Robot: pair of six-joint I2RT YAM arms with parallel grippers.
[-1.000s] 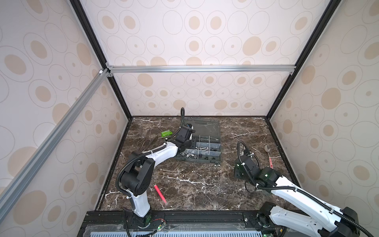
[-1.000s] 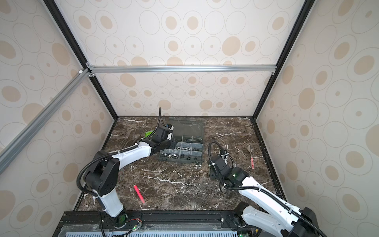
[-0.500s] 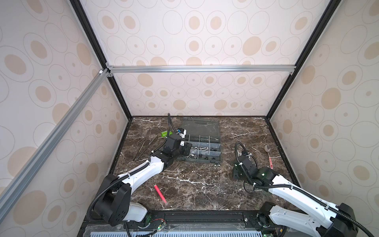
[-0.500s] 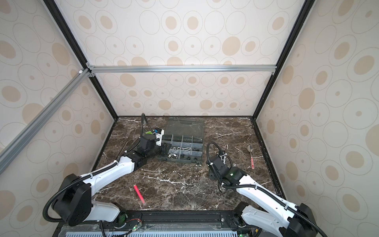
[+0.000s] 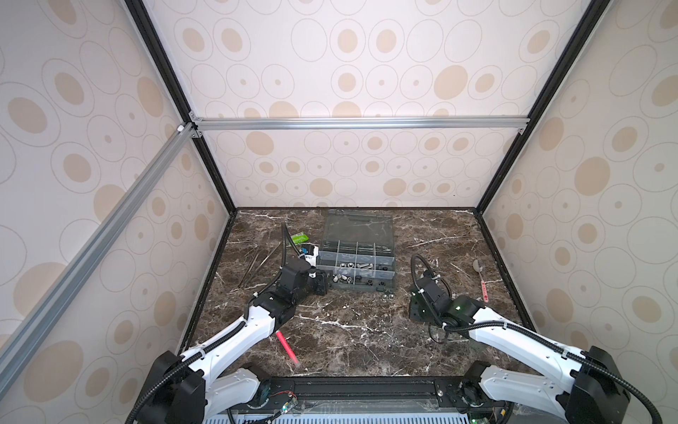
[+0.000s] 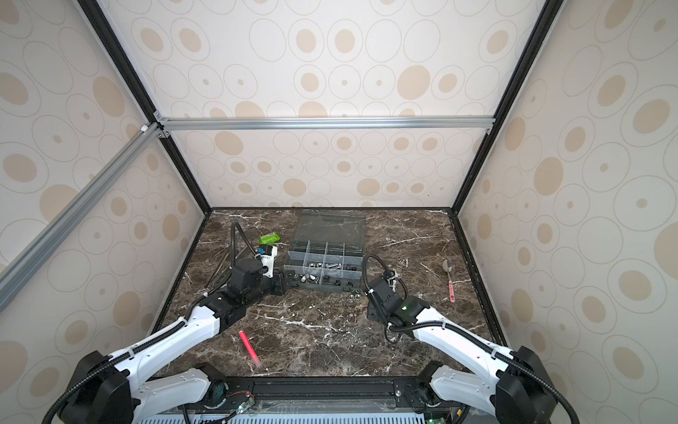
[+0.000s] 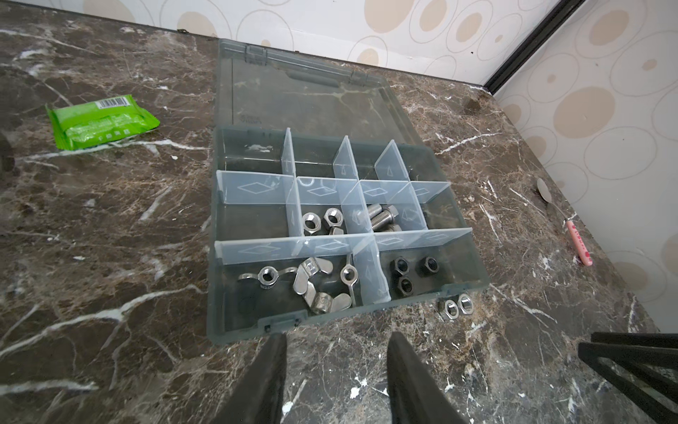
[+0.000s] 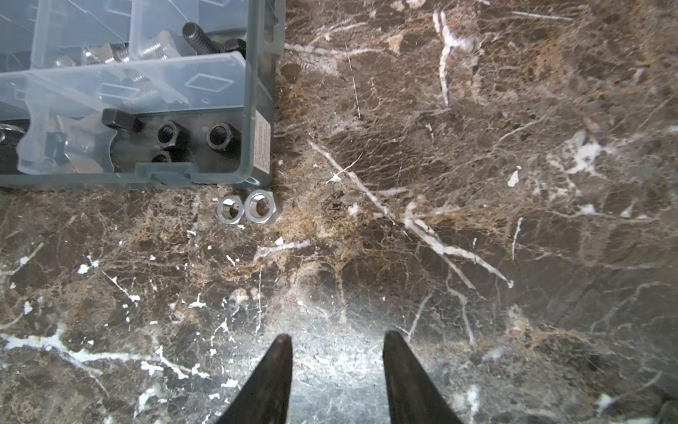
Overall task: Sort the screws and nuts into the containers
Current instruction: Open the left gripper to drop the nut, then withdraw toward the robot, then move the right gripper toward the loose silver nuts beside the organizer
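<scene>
Back from over the organiser box, the left gripper hung at its front edge, fingers apart and empty; the right gripper hovered likewise.

Marble tabletop bears organiser box, two nuts, packet, tweezers, pen, spoon.

The left gripper is hanging just beside the near left corner of the open organiser box. Two silver nuts are lying on the marble table by the box's near right corner, and the right gripper is hovering near them. A pink pen is lying well apart from the box.
</scene>
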